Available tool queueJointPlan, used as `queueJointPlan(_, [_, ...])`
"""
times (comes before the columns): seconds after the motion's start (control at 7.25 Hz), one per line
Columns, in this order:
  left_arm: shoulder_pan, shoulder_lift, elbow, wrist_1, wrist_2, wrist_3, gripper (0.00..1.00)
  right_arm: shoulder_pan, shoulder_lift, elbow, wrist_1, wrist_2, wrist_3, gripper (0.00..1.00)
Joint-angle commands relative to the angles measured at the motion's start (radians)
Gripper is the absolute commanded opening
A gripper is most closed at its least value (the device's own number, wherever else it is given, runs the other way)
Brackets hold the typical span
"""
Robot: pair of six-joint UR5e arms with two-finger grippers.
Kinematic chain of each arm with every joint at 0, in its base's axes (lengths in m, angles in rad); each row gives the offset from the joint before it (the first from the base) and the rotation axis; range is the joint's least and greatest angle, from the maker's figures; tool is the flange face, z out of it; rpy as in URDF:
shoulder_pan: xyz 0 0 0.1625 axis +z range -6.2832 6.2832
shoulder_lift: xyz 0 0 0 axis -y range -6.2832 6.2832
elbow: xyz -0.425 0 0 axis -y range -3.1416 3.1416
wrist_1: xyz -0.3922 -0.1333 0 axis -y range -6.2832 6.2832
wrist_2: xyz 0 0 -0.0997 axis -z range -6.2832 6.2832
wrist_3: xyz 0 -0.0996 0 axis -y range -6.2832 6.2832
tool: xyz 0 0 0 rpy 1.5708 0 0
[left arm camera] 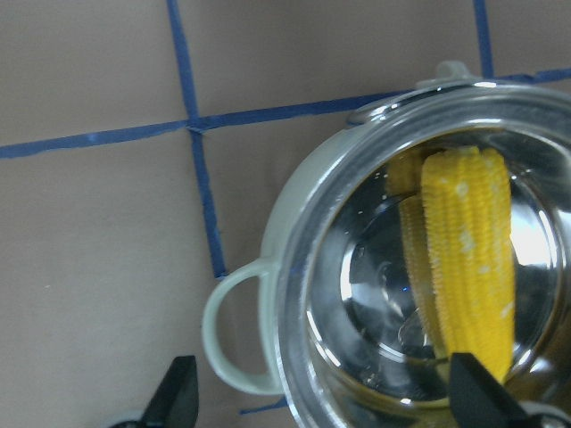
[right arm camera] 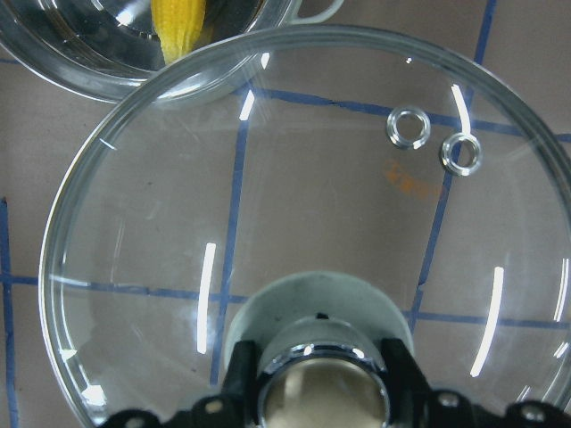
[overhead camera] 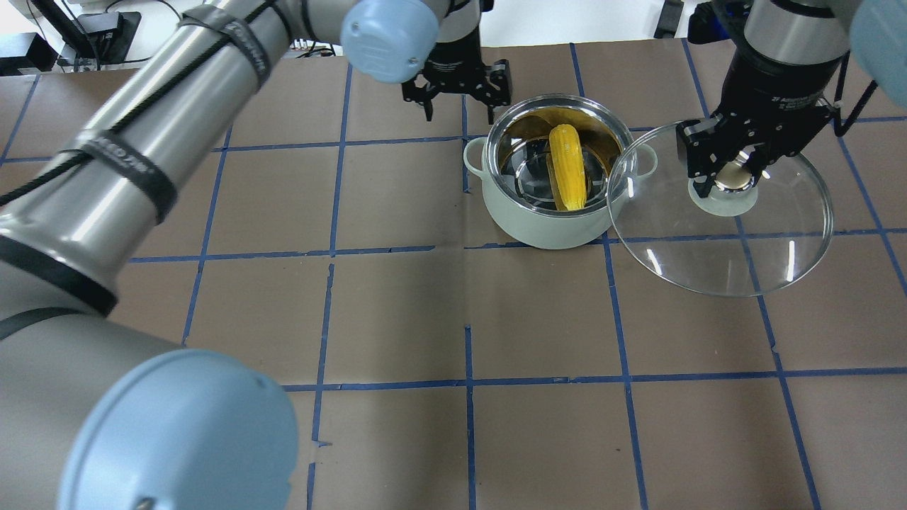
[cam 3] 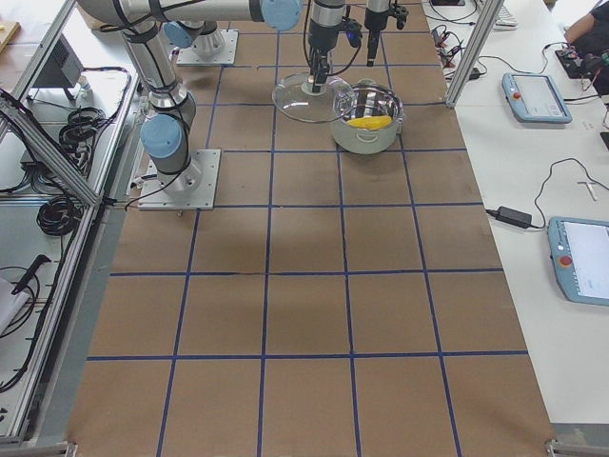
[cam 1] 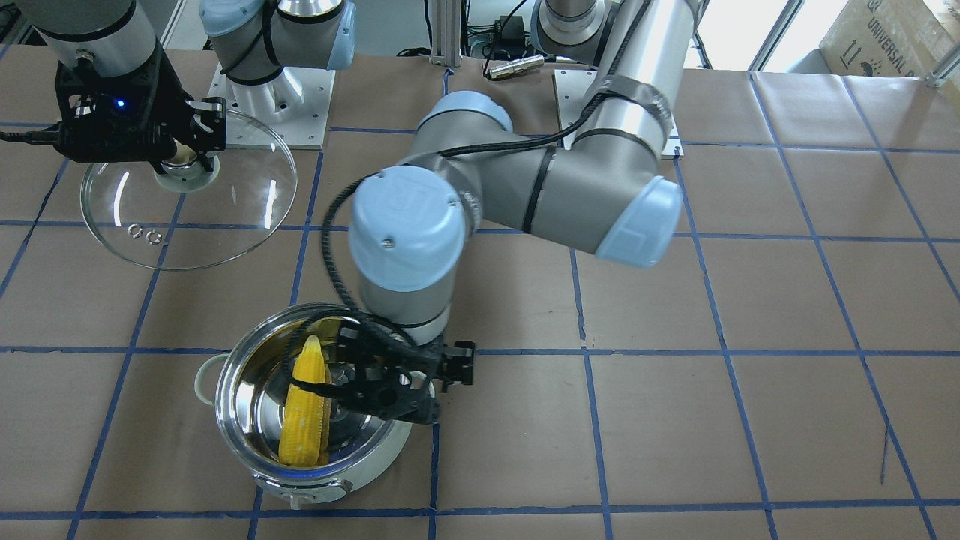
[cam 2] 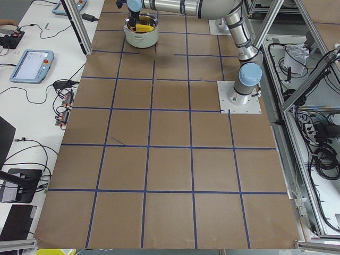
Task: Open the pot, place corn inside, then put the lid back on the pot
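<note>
1. The yellow tapered corn cob point(overhead camera: 568, 166), with rows of kernels, some of them paler, lay lengthwise inside the pot, its pointed end up against the wall and its reflection showing in the steel.
2. The round pale mint-white pot point(overhead camera: 545, 225), with a shiny steel interior and small loop handles, stood uncovered in the upper middle of the overhead view. It held only the cob.
3. The round clear glass dome lid point(overhead camera: 716, 241) hung just right of the pot in that view, and its near edge overlapped the pot's rim and handle. Two small metal-ringed holes showed in the glass.
4. The right claw point(overhead camera: 733, 177) was closed on the lid's central knob. The fingers hid part of the knob, leaving its shiny top and pale base ring clear.
5. The left claw point(left arm camera: 330, 401) hovered over the pot, spread wide and gripping nothing. In its wrist view one fingertip sat outside the handle and the other over the cob's pointed end.
6. The lid's rim was held well clear of the brown paper-covered table point(overhead camera: 397, 319), gridded with blue tape.
7. In both side views the pot and the claws were too small to show detail.
</note>
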Motion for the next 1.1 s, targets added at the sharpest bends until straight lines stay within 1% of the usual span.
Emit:
queueJointPlan(0.0, [0.161, 0.237, -0.241, -0.026, 0.007, 0.122, 1.00, 0.042, 0.133, -0.161, -0.003, 0.093, 0.005, 0.36])
queueJointPlan(0.14, [0.242, 0.356, -0.362, -0.027, 0.060, 0.123, 1.00, 0.086, 0.207, -0.229, -0.009, 0.093, 0.006, 0.36])
queueJointPlan(0.28, [0.302, 0.452, -0.445, -0.027, 0.074, 0.123, 1.00, 0.108, 0.288, -0.293, -0.038, 0.104, 0.012, 0.36])
queueJointPlan(0.41, [0.333, 0.525, -0.461, -0.079, 0.071, 0.123, 1.00, 0.111, 0.345, -0.336, -0.044, 0.107, 0.009, 0.36])
queueJointPlan(0.55, [0.332, 0.536, -0.443, -0.123, 0.066, 0.114, 1.00, 0.111, 0.376, -0.344, -0.052, 0.111, 0.005, 0.36])
queueJointPlan(0.69, [0.330, 0.520, -0.416, -0.130, 0.063, 0.111, 1.00, 0.111, 0.405, -0.345, -0.078, 0.122, 0.005, 0.35])
queueJointPlan(0.83, [0.327, 0.509, -0.409, -0.128, 0.060, 0.112, 1.00, 0.111, 0.431, -0.345, -0.096, 0.148, 0.003, 0.35])
queueJointPlan(0.97, [0.318, 0.509, -0.438, -0.121, 0.066, 0.131, 1.00, 0.114, 0.456, -0.345, -0.124, 0.150, 0.003, 0.35])
